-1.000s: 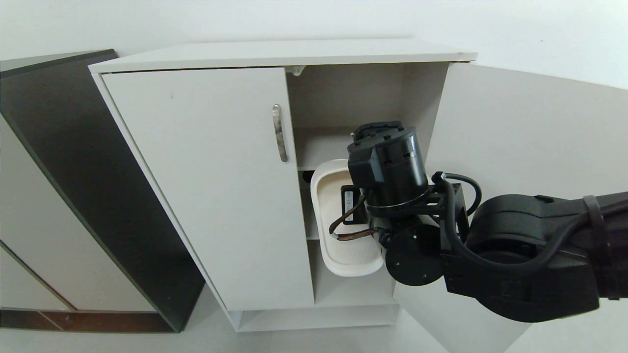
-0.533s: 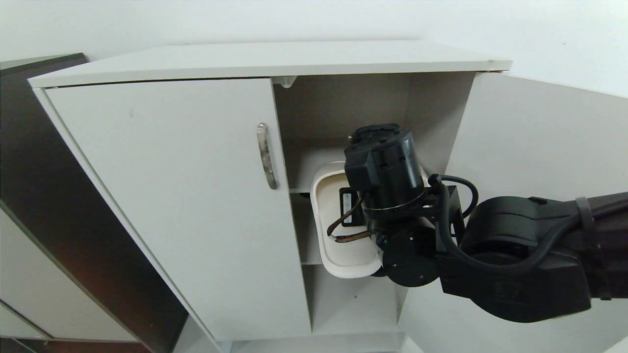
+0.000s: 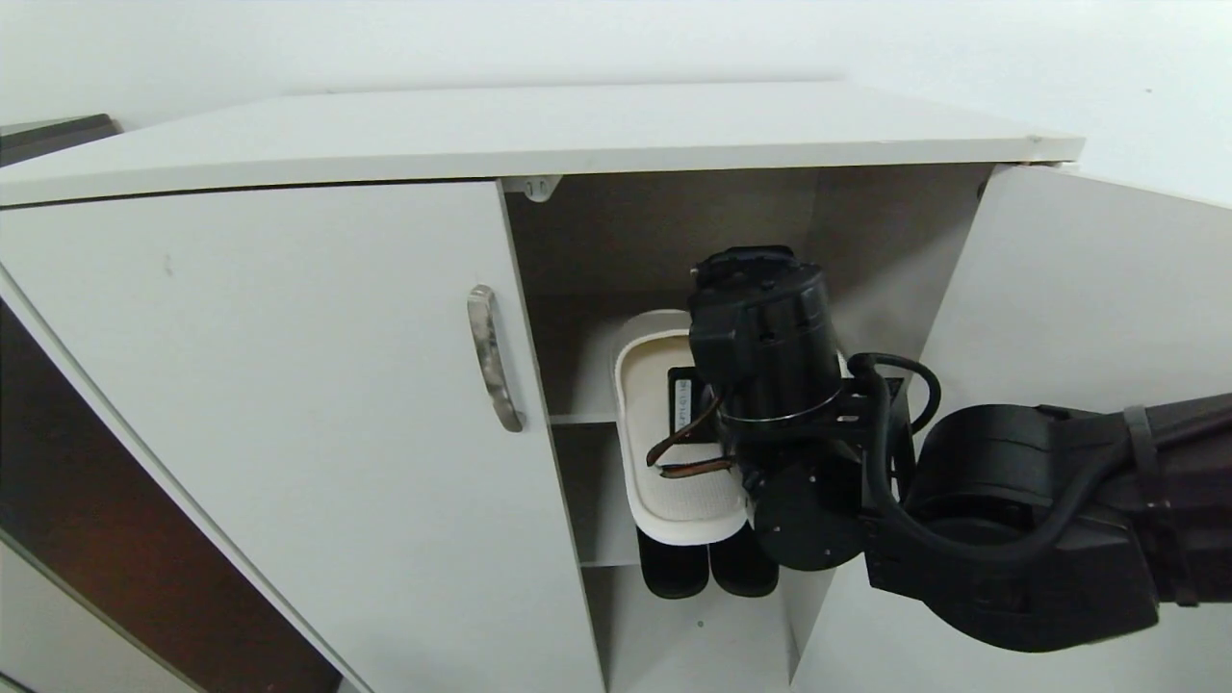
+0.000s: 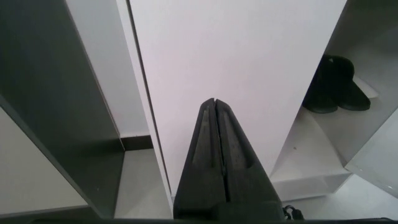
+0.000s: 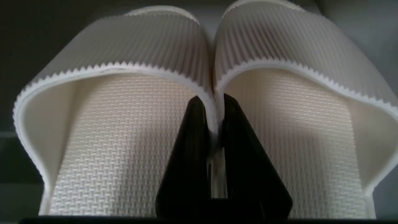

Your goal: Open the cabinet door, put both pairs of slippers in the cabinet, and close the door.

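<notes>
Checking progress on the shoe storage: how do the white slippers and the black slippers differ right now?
The white slippers are clamped in the right gripper, which pinches their inner edges together. The black slippers lie free on a shelf. The white pair is off-white and ribbed, the black pair plain dark. The white pair is held higher, at the cabinet's open side, with the black pair below it. Both are pairs lying side by side.

Black fingers (image 5: 198, 143) pinch the touching inner edges of two cream slippers (image 5: 118, 149) lying side by side
</notes>
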